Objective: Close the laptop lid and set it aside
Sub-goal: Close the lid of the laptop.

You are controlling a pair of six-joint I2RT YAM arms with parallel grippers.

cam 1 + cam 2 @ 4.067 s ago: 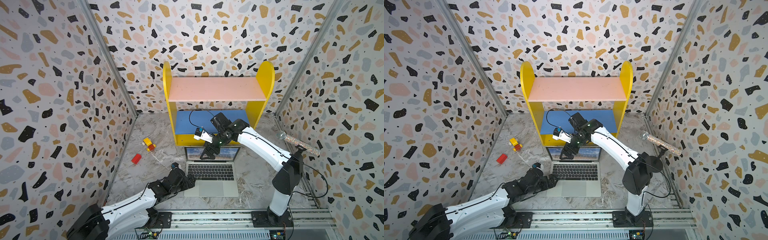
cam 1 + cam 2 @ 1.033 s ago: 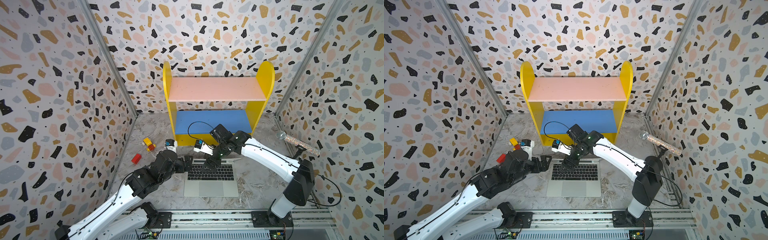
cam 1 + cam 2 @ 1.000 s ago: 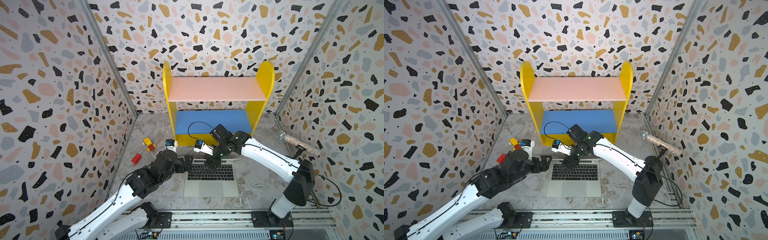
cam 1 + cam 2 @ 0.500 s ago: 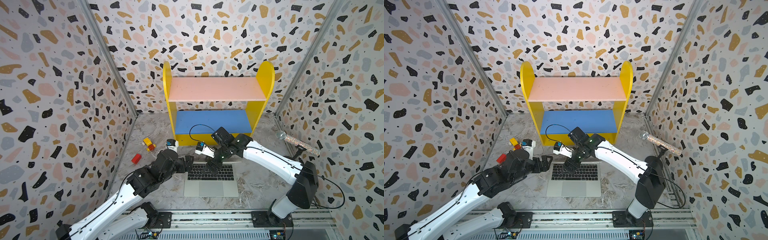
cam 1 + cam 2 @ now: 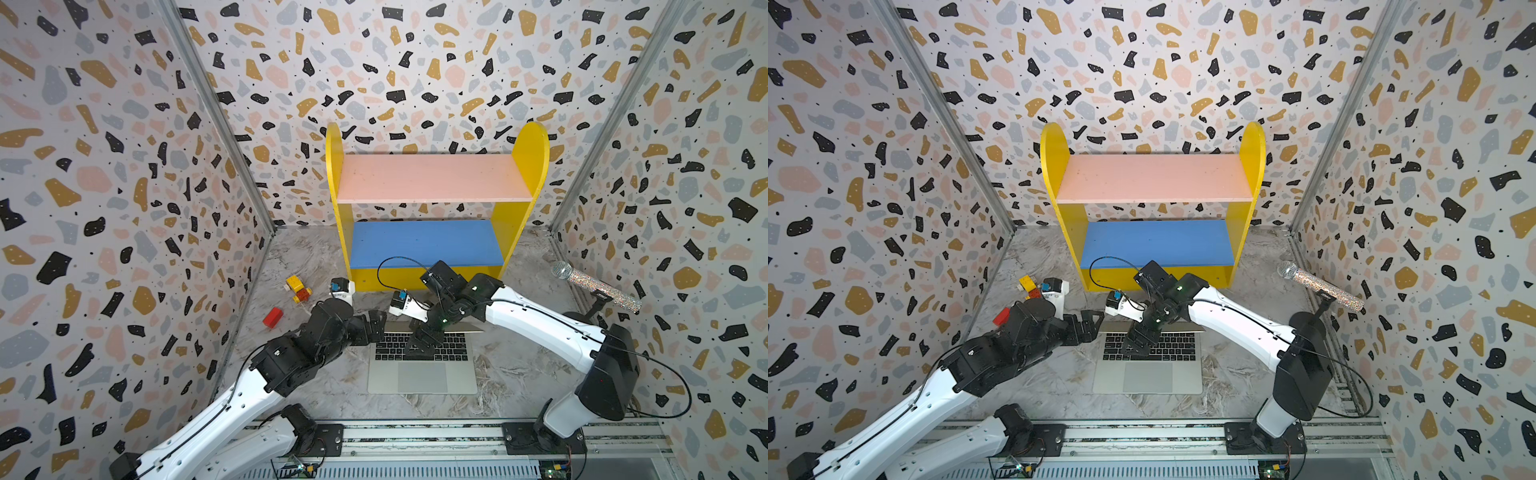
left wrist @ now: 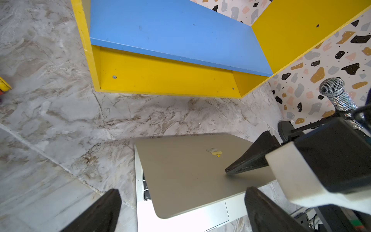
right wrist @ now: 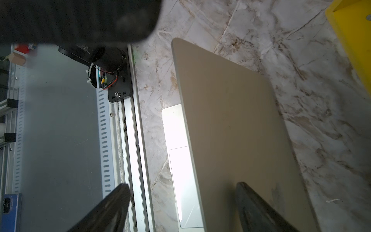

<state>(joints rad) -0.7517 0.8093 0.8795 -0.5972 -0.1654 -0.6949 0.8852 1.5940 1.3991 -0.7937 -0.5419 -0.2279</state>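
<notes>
The silver laptop (image 5: 422, 376) (image 5: 1146, 378) lies on the marble floor in front of the shelf, keyboard and trackpad showing in both top views. Its lid (image 5: 473, 328) (image 6: 186, 170) (image 7: 236, 130) tilts forward over the keyboard, apart from the base. My right gripper (image 5: 424, 351) (image 5: 1140, 343) (image 7: 182, 185) is open, and one of its fingers (image 6: 249, 160) rests on the lid's silver outside. My left gripper (image 5: 376, 326) (image 5: 1090, 322) (image 6: 182, 191) hangs open at the laptop's left rear corner, holding nothing.
A yellow shelf (image 5: 340, 232) with a pink upper and a blue lower board stands right behind the laptop. Toy blocks (image 5: 298, 287) and a red brick (image 5: 272, 317) lie at the left. A glittery microphone (image 5: 594, 286) on a stand is at the right.
The lid has tipped further forward under my right gripper, which moved toward the front. My left arm, earlier at the laptop's front left, has moved up and back to its left rear corner.
</notes>
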